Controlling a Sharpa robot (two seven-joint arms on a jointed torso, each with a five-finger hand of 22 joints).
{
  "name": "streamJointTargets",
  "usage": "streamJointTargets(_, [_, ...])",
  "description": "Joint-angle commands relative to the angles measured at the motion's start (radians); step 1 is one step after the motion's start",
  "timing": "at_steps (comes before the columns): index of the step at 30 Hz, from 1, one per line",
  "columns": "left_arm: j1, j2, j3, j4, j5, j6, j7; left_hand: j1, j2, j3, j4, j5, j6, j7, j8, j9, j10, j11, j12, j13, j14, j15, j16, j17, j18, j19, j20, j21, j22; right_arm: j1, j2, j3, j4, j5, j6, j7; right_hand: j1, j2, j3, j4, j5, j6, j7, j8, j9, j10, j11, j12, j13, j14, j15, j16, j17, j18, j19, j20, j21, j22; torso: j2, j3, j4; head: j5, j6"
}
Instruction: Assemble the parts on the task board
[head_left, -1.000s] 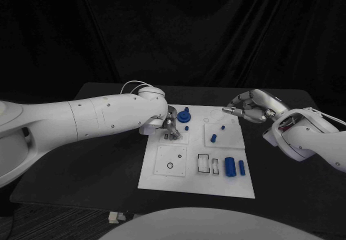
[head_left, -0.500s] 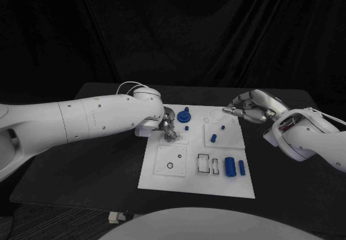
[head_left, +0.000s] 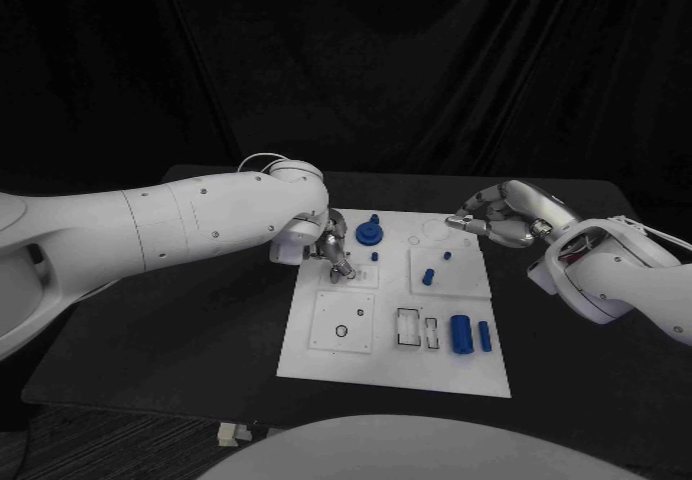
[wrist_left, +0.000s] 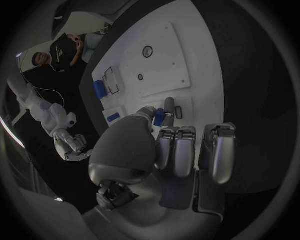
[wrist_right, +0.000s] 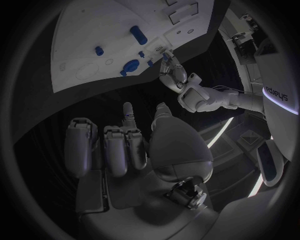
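The white task board (head_left: 353, 358) lies mid-table. My left hand (head_left: 332, 247) hovers over its far left corner, pinching a small blue part (wrist_left: 159, 118) between thumb and a finger just above the board (wrist_left: 159, 65). Beside it a blue round knobbed part (head_left: 371, 234) and a small blue peg (head_left: 374, 256) stand in the board. A blue block (head_left: 428, 274), a blue cylinder (head_left: 460, 333) and a slim blue bar (head_left: 483, 336) sit further right. My right hand (head_left: 498, 213) hangs off the board's far right corner, fingers curled, holding nothing.
Black table (head_left: 188, 330) surrounds the board, with bare room on both sides. The board's near left square carries a black ring (head_left: 340, 331) and a small round hole. Seen from the right wrist, my left hand (wrist_right: 173, 70) is over the board (wrist_right: 94, 25).
My left arm has swung its elbow up and the hand with the blue part has shifted slightly toward the board's far edge. The right hand has stayed put.
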Motion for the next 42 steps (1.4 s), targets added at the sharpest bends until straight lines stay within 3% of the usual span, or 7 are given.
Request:
streamJointTargets(1, [0.002,0.014,0.001,-0.018,0.041,0.039,-0.018,-0.006,-0.005,0.007,0.001,-0.005,0.001,0.001,0.006,0.001,0.107,-0.004,0.000,0.262,0.102,0.002,0.003,0.263,0.012,0.053,0.002,0.000,0.215,-0.002,0.000,0.001,0.002,-0.006,0.010,-0.018,0.008,0.003,-0.007,-0.001,0.006,0.004,-0.001,-0.003,-0.001,0.104,0.006,0.004,0.263,0.106,0.005,0.002,0.261,0.007,0.011,0.006,-0.006,0.202,0.001,0.0000,-0.0005,0.000,0.000])
streamJointTargets(9, [-0.008,0.048,0.001,-0.055,0.043,0.039,-0.013,-0.037,-0.005,0.020,0.005,-0.068,-0.006,0.003,0.006,0.005,0.107,-0.002,0.000,0.262,0.102,0.002,0.003,0.263,0.014,0.050,0.002,-0.004,0.213,-0.002,0.000,0.001,0.002,-0.006,0.011,-0.017,0.010,0.004,-0.007,-0.001,0.006,0.004,-0.001,-0.003,-0.001,0.104,0.006,0.004,0.263,0.106,0.005,0.002,0.260,0.007,0.011,0.006,-0.006,0.201,0.002,-0.0002,-0.0004,-0.002,0.000])
streamJointTargets(26, [-0.018,0.048,0.001,-0.046,0.042,-0.053,-0.006,-0.053,-0.005,0.024,0.005,-0.085,-0.023,0.008,-0.002,0.003,0.107,0.002,0.000,0.262,0.102,0.005,0.003,0.263,0.015,0.048,0.004,-0.008,0.211,-0.002,0.000,0.001,0.000,-0.006,0.012,-0.016,0.010,0.004,-0.007,-0.001,0.006,0.004,-0.001,-0.003,-0.001,0.104,0.006,0.004,0.263,0.106,0.005,0.002,0.261,0.007,0.011,0.006,-0.005,0.202,0.002,-0.0003,-0.0003,0.001,0.000])
streamJointTargets(32, [-0.027,0.039,0.000,-0.023,-0.044,-0.093,-0.001,-0.062,-0.002,0.025,0.006,-0.098,-0.025,0.010,-0.002,0.004,0.107,0.003,0.000,0.262,0.102,0.006,0.003,0.263,0.014,0.050,0.005,-0.006,0.213,-0.003,-0.001,0.001,0.001,-0.006,0.013,-0.017,0.012,0.004,-0.008,-0.002,0.007,0.004,-0.001,-0.003,-0.001,0.104,0.006,0.004,0.263,0.106,0.005,0.001,0.260,0.008,0.010,0.005,-0.008,0.201,0.001,0.0000,0.0000,0.001,0.000])
streamJointTargets(42, [-0.037,0.033,0.000,-0.014,-0.085,-0.090,-0.004,-0.070,-0.001,0.026,0.006,-0.108,-0.020,0.009,0.001,0.005,0.107,0.003,0.000,0.262,0.102,0.006,0.003,0.263,0.013,0.052,0.005,-0.004,0.215,-0.004,-0.001,0.001,0.001,-0.006,0.015,-0.018,0.012,0.005,-0.008,-0.002,0.007,0.004,-0.001,-0.003,-0.001,0.104,0.006,0.004,0.263,0.105,0.005,0.001,0.259,0.008,0.010,0.005,-0.008,0.201,0.001,-0.0002,-0.0002,0.002,0.000])
